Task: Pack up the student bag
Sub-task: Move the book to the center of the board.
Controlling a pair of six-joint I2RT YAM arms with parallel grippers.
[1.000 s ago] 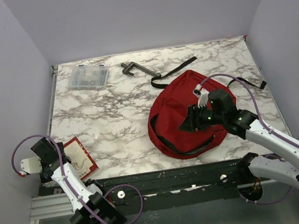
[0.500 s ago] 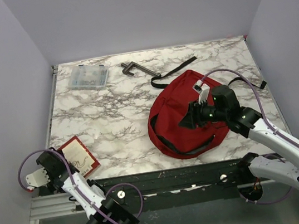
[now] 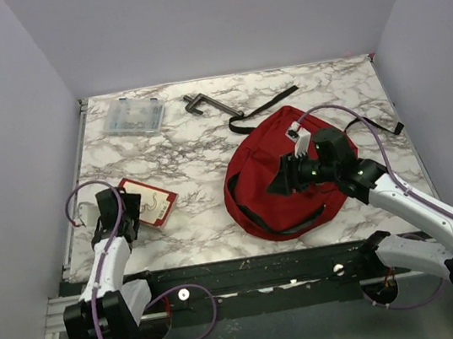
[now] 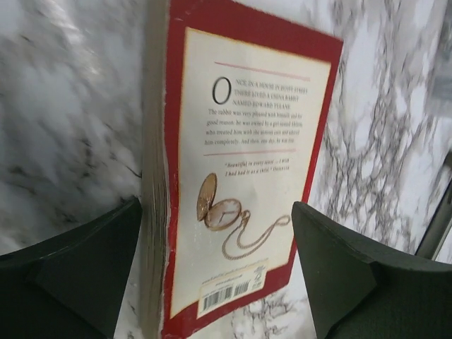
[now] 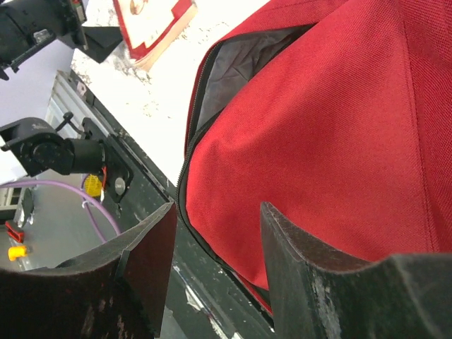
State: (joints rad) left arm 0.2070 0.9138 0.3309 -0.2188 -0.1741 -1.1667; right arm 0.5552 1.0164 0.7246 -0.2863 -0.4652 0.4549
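The student bag is a large red backpack lying right of centre. Its zip mouth faces the left front, and the grey lining shows inside the student bag. My right gripper sits at that mouth. The right gripper is half open over a fold of the red flap at the zip edge. A red-bordered book lies at the left front. My left gripper is at its near end. In the wrist view the left gripper spans the book widthwise, one finger on each long edge.
A clear plastic box and a dark clamp-shaped tool lie at the back left. Black straps trail behind the bag. A black rail runs along the table's front edge. The book also shows in the right wrist view.
My left arm has swung from the front left corner inward. The book has moved with it, to the right and away from the edge, and turned. The right gripper has barely shifted.
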